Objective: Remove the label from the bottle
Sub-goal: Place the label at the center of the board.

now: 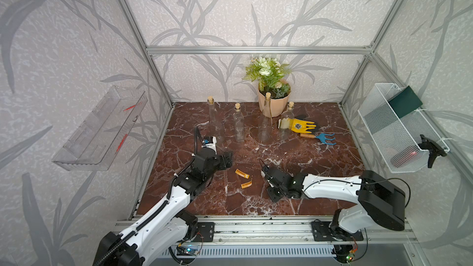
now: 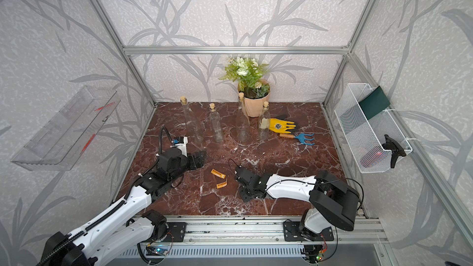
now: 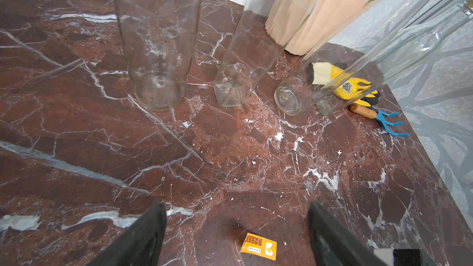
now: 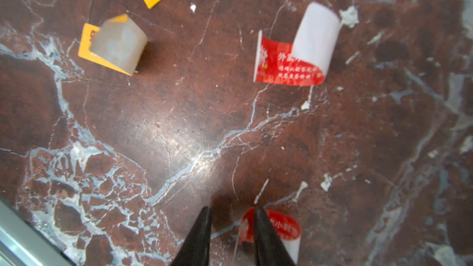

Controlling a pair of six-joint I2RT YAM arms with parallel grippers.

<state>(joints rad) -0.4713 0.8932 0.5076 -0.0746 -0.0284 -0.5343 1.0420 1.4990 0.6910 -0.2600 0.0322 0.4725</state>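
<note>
Right wrist view showed the right tool (image 4: pixel 231 209) slightly parted, clamping nothing, one red label (image 4: pixel 281 229) just beside a finger. A second red label (image 4: pixel 281 67) and two orange labels (image 4: pixel 115 44) lay nearby on the counter (image 4: pixel 179 124), toward its front edge. The left tool (image 3: pixel 235 208) hung released, empty. Four bottles (image 1: pixel 238 126) along the back edge looked bare, so peeling seemed finished.

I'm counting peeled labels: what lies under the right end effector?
A curled red label piece lies beneath the right end effector; one finger covers part of it, hiding its full extent.
</note>
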